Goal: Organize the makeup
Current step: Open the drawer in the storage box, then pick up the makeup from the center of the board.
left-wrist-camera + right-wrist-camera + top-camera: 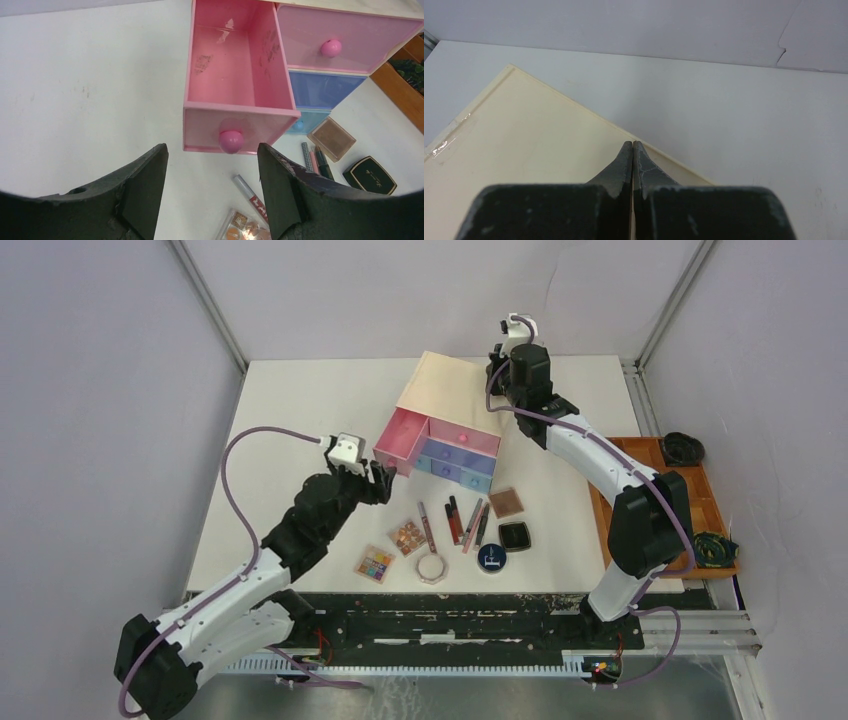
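Note:
The makeup lies in a loose group in front of the drawer box: two colourful eyeshadow palettes (375,563) (407,537), slim tubes (453,520), a brown compact (506,502), a black compact (514,535), a round dark-blue compact (491,558) and a pale octagonal jar (431,567). My left gripper (383,480) (212,150) is open and empty, just in front of the pulled-out pink drawer (235,70) and its knob (231,141). The drawer is empty. My right gripper (497,368) (632,145) is shut with nothing in it, at the back right edge of the box's top.
The beige box (450,400) (524,150) with pink, purple and blue drawers stands mid-table. An orange-brown tray (705,495) with dark coiled items sits at the right edge. A tube (252,197) and a palette (245,230) lie under my left gripper.

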{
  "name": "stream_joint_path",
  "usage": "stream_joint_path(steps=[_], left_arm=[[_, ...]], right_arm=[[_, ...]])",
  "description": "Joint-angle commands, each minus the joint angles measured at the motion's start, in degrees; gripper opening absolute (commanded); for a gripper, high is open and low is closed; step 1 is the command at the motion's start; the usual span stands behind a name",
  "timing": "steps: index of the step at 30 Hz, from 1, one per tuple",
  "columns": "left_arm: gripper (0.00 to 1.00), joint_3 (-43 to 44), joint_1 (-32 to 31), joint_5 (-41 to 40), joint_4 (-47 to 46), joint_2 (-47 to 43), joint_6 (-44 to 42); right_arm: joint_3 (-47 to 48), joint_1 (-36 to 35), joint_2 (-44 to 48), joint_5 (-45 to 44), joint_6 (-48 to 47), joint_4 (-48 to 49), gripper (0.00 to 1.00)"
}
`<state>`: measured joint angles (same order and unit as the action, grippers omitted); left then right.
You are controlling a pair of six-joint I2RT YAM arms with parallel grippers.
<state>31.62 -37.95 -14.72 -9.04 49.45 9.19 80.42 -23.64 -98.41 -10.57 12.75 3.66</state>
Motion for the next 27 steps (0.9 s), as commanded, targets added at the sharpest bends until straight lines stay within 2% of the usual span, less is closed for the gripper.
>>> stream_joint_path(steps=[1,6,8,10,13,15,21,27], left_arm=[[0.73,-2.8,0.3,0.9,-0.8,-4.8,4.3],[0.7,-6.3,0.3,4.0,1.5,-8.7,8.4],[0.63,-7.6,0.3,5.3,1.6,-9.5,9.9],[0.61,-8.8,0.4,6.9,1.0,-9.6,11.4],[0.49,-10.6,0.1,10.0,-1.0,-8.5,12.6],[0.46,-11.8,-0.4,10.6,-2.7,-7.6,13.5],[0.42,-15.1,-4.6,7.8,-7.7,-4.5,15.7],[0.41,-14.2,-11.2,1.3,-11.0,3.5,15.3]], right_arm=[[-4.5,0.6,-3.8,-2.5,-2.0,-16.9,0.0],[-4.1,0.7,-3.9,-2.6,-2.1,-17.3,0.01],[-4.0,0.7,-3.9,-2.7,-2.1,-17.4,0.01],[-3.8,0.6,-4.0,-2.6,-2.0,-17.5,0.01],[-3.6,0.6,-3.9,-2.6,-1.9,-17.9,0.01],[-3.6,0.6,-3.8,-2.7,-2.0,-18.0,0.01],[-4.0,0.7,-3.4,-3.1,-2.2,-18.1,0.0],[-3.8,0.6,-3.8,-2.5,-2.1,-18.4,0.01]])
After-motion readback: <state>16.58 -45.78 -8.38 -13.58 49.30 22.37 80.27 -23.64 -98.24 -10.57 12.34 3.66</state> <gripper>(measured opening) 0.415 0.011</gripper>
